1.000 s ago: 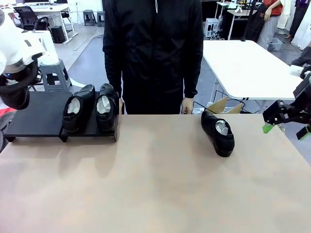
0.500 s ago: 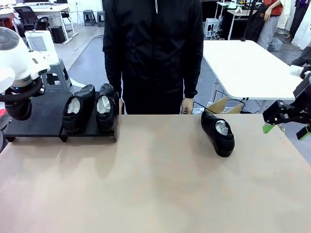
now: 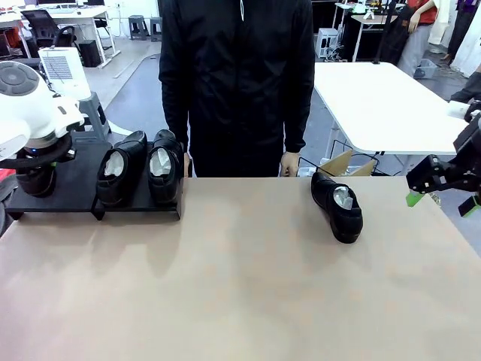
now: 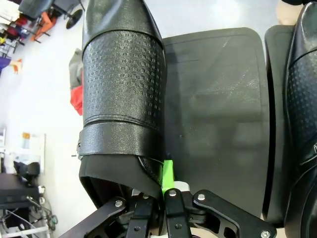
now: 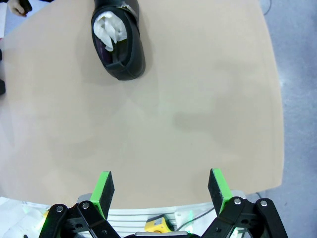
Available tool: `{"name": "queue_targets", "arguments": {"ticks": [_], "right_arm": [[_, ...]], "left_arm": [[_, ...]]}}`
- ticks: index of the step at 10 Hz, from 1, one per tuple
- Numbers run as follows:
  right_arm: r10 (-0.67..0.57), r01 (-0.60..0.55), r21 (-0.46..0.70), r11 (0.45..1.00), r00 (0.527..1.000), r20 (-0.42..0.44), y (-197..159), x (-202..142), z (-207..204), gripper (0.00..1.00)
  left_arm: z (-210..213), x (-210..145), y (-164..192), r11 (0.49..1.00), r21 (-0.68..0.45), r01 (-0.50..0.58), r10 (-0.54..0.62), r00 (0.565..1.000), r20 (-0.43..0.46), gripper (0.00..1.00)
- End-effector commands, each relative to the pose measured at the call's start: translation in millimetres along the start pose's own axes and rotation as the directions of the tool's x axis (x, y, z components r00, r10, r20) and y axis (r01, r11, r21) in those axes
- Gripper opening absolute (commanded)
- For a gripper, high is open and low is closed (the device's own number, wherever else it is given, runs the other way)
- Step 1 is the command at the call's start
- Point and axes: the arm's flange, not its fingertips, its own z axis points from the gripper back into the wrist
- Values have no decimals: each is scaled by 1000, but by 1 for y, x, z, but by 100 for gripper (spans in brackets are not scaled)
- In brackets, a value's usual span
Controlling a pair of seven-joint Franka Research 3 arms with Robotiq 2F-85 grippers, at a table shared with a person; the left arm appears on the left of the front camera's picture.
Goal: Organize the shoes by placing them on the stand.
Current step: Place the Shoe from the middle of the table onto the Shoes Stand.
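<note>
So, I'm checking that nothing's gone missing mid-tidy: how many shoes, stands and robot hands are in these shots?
Black dress shoes: 4
Black stand: 1 (two panels side by side)
Robot hands: 2 (left hand shut on a shoe, right hand open)
Total: 7
</note>
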Motion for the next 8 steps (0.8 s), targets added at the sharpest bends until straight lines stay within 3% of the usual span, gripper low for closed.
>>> {"name": "queue_targets", "arguments": {"ticks": [1, 8], "right_arm": [[10, -10, 0, 1000, 1000, 1, -1, 0, 1, 100], [10, -10, 0, 1000, 1000, 1, -1, 0, 1, 100]], "left_arm": [[-3, -2, 4, 1000, 7, 6, -6, 999, 34, 0], [-22, -8, 10, 1000, 15, -8, 8, 1000, 4, 0]]}}
